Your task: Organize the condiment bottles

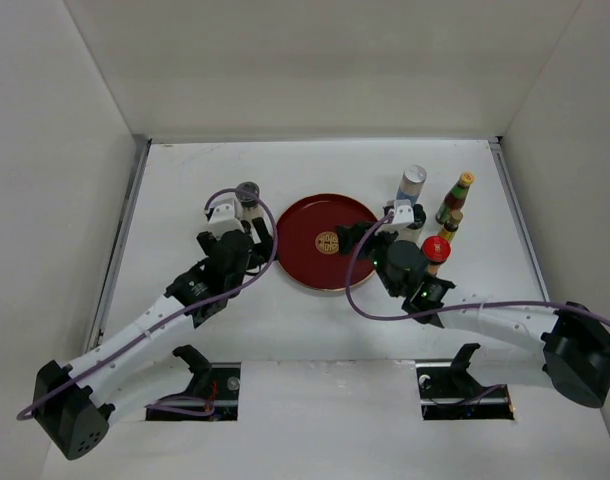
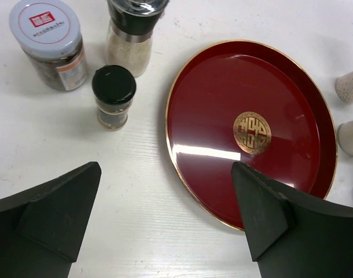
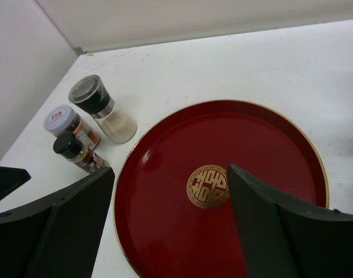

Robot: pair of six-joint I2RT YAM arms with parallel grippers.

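So, the condiment bottles (image 1: 247,190) are split into two bunches either side of the red tray (image 1: 300,262). At its 10 o'clock you've got the grey-lidded jar (image 2: 46,43), the black-topped grinder (image 2: 130,35) and the little black-capped bottle (image 2: 114,95), all standing close together. Over at 2 to 3 o'clock are the silver-lidded shaker (image 1: 413,182), the yellow-capped green bottle (image 1: 457,197), a small yellowish bottle (image 1: 451,224) and the red-capped bottle (image 1: 435,248). Your left gripper (image 2: 165,226) hangs just short of the trio with its fingers spread wide and nothing between them. The right gripper (image 3: 171,231) is over the tray, also wide and holding nothing. What I'd worry about is the crowding. If you drop onto the black-capped bottle, one finger probably clips the jar or tips that tall grinder. The right arm's wrist also sits right next to the red-capped bottle, so a careless swing could bowl it over. Both arms crowd the tray too, so they could bump each other. And if you set a bottle down on the raised gold rim, it'll likely topple. As for contents, the tray holds nothing, the grinder has pale grains, and the jar and black-capped bottle have dark stuff.
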